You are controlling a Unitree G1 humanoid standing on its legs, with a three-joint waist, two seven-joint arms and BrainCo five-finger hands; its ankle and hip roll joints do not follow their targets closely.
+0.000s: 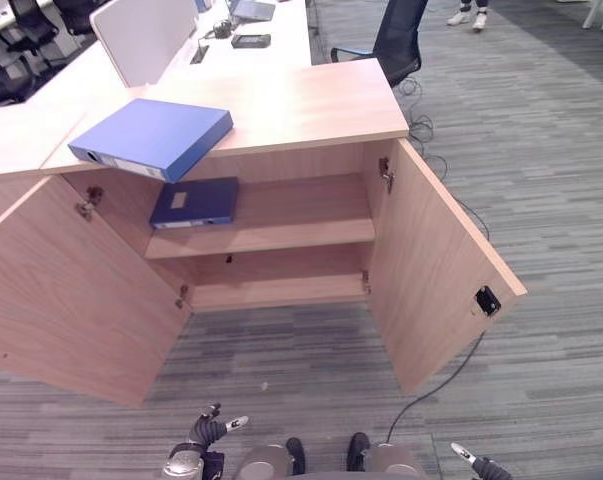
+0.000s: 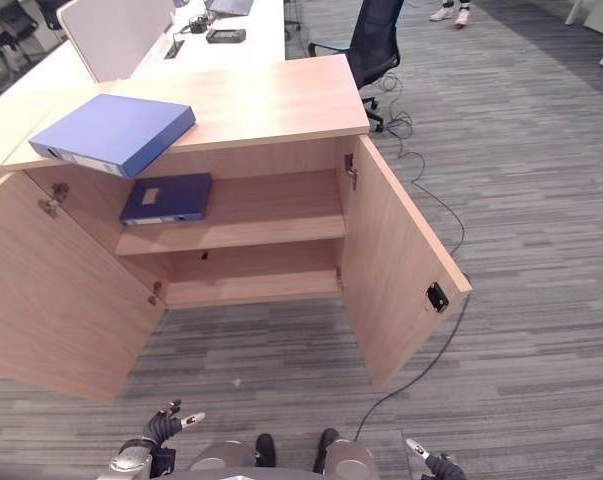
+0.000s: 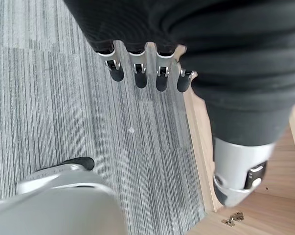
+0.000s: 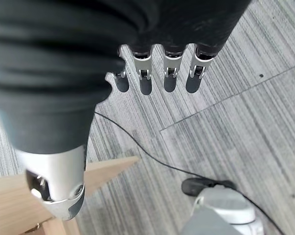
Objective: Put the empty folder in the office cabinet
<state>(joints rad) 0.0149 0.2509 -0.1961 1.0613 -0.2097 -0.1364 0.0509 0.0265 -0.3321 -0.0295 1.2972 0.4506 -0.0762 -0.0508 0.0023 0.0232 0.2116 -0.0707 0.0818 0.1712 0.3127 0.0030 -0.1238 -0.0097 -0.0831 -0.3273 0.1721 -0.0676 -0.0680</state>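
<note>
Both hands hang low with nothing in them. Left hand (image 1: 206, 435) at the lower edge of the head views, fingers (image 3: 137, 73) straight and relaxed over grey carpet (image 3: 49, 98), thumb apart. Right hand (image 1: 476, 462) barely in at the lower right, fingers (image 4: 169, 76) likewise straight above the carpet, holding nothing.

Far ahead of and above both hands: the blue folder (image 1: 153, 137), flat on the cabinet top (image 1: 301, 105), at its left end. Lies up and slightly leftward from the left hand, up and well across to the left from the right hand. So, by judgement, nearer the left hand. Long axis runs across the front edge at a slant, spine with the pale label facing forward and left, one corner overhanging the edge above the opening.

Directly below that overhanging corner: the office cabinet (image 1: 271, 215), both doors swung wide, left door (image 1: 71, 290) and right door (image 1: 436, 270) flanking the opening. Upper shelf (image 1: 301, 225) already carries a darker folder (image 1: 194, 203) on its left part; bare shelf to the right of it, lower shelf bare too.

Likely next: a reach up and forward to the overhanging corner, then a short drop down into the shelf. Whether one hand can span the folder's thickness cannot be told from here.
</note>
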